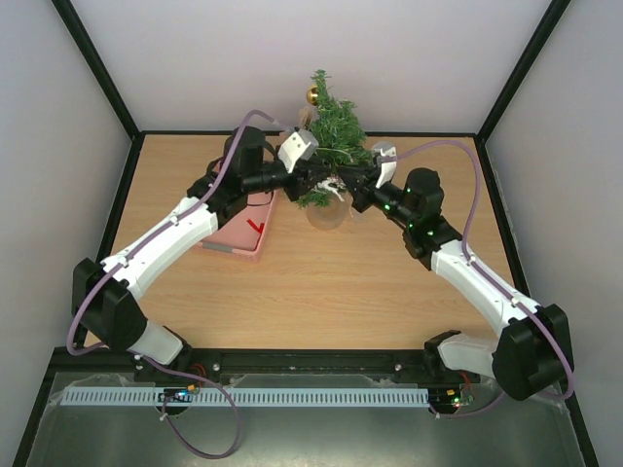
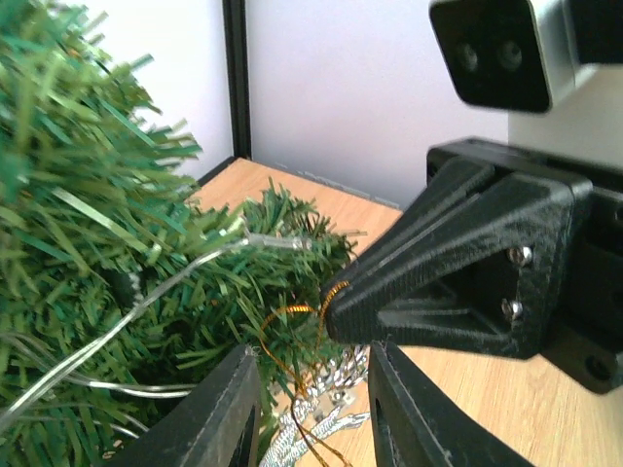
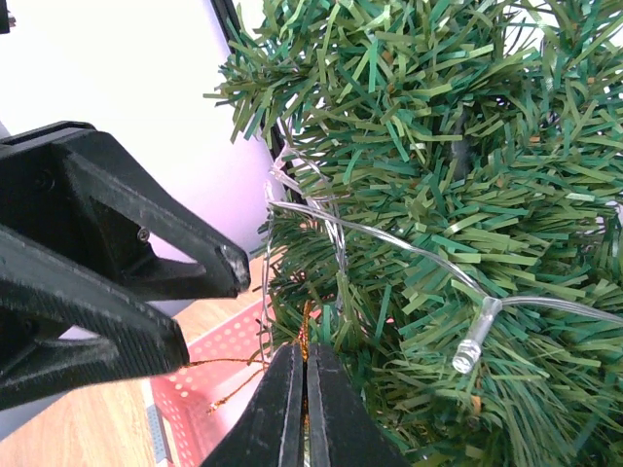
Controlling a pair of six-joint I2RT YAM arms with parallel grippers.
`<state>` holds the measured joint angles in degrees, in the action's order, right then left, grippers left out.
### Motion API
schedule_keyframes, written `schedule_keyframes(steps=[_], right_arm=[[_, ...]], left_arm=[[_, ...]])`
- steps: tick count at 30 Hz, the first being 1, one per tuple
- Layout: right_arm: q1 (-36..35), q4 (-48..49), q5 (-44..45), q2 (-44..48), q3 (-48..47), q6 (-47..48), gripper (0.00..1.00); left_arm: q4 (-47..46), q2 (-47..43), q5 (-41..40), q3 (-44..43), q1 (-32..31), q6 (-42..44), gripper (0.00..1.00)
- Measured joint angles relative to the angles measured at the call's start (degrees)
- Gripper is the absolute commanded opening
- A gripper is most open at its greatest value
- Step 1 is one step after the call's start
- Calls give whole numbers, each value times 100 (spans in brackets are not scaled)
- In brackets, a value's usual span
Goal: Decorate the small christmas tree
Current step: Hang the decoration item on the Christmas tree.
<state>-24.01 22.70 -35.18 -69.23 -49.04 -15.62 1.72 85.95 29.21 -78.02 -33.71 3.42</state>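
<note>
The small christmas tree stands at the back middle of the table on a pale round base, with a clear light string running through its dark green needles. My right gripper is shut on the gold hanging thread of a silver glittery ornament, right against the lower branches. My left gripper is open, its fingers on either side of the ornament and not touching it. From above, both grippers meet at the tree's lower front: the left gripper and the right gripper.
A pink perforated tray lies left of the tree, under the left arm, with a red item in it. A gold ball hangs near the treetop. Black frame posts and pale walls enclose the wooden table.
</note>
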Motion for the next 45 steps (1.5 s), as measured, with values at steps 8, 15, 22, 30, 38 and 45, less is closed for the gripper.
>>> schedule_keyframes(steps=[8,15,22,30,38,45], right_arm=[[0,-297,-2,-57,-284,234,2],[0,-323,4,-109,-293,236,2],[0,-332,46,-175,-304,238,2],[0,-358,72,-208,-367,236,2],[0,-361,74,-234,-385,219,2],[0,-382,131,-262,-385,212,2]], left_arm=[[404,144,-101,-4,-2,931,30],[402,289,-166,-61,-2,1228,31],[376,313,-179,-168,-2,1373,36],[330,461,-251,-181,-2,1421,44],[234,549,-293,-197,-2,1414,45],[122,555,-293,-197,-2,1408,20]])
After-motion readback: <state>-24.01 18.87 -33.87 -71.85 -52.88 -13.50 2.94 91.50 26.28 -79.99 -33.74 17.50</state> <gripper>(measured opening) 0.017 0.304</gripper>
